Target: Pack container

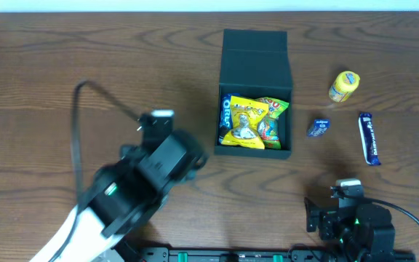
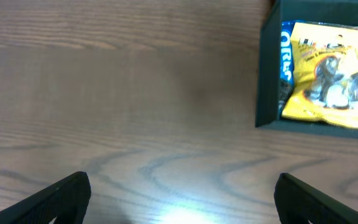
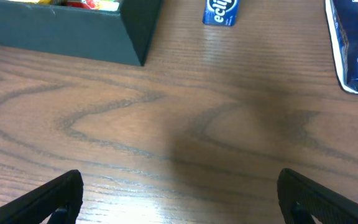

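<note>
A dark brown wood-grain table (image 1: 42,65) is filling nearly the whole overhead view, its swirling grain running left to right. A pale strip of the room is showing along the table's far edge, too thin to make out. The matte dark teal-black square cardboard box (image 1: 256,58) is sitting on the table right of centre and toward the far side, its hinged flap lid standing open at the far end. Inside it a crinkled yellow snack packet (image 1: 244,125) is lying on top, with a blue Oreo packet (image 1: 225,110) pressing against the left wall and a yellow-green packet (image 1: 275,116) lying toward the right wall. To the right of the box and apart from it, a small yellow bottle-shaped item (image 1: 344,86) is lying farthest back, a small blue Eclipse packet (image 1: 318,127) is lying nearer the box, and a long blue Cadbury chocolate bar (image 1: 369,138) is lying furthest right. The left gripper (image 2: 182,202) is hovering over bare wood to the left of the box, its jaws spread wide and gripping nothing. The right gripper (image 3: 179,202) is hanging over the near right part of the table, its jaws also gaping wide and empty. A soft glare is reflecting off the wood between the left gripper's fingers (image 2: 61,199).
</note>
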Robot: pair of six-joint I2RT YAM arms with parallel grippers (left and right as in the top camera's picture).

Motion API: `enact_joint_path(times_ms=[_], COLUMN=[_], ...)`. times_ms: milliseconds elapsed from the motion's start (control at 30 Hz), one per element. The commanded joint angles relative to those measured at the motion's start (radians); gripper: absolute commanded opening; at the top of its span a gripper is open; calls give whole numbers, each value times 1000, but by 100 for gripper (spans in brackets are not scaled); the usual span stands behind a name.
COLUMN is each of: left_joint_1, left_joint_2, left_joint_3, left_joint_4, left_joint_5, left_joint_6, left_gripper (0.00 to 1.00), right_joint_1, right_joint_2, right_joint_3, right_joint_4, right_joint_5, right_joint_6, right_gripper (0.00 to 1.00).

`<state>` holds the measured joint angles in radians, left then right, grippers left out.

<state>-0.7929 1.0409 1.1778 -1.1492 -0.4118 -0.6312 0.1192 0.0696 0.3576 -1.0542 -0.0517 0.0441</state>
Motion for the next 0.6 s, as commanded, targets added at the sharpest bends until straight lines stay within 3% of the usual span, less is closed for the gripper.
enact_joint_path(times_ms=[0, 233, 367, 567], left_joint_1=[11, 137, 167, 167], left_joint_2=[-111, -282, -287, -259], left_joint_3=[-101, -257, -265, -265], left_joint_4=[6, 10, 14, 44], left_joint_5=[-53, -72, -55, -42], left_joint_6=[-1, 61, 132, 138], left_gripper=[95, 95, 95, 95], right_joint_1=[-10, -10, -10, -10], right_joint_2=[-6, -6, -6, -6], right_joint_3=[-6, -6, -6, -6], right_joint_4=[-4, -5, -5, -4], right_joint_5=[2, 2, 2, 2], right_joint_6=[3, 3, 3, 3], right_gripper=[99, 99, 99, 99])
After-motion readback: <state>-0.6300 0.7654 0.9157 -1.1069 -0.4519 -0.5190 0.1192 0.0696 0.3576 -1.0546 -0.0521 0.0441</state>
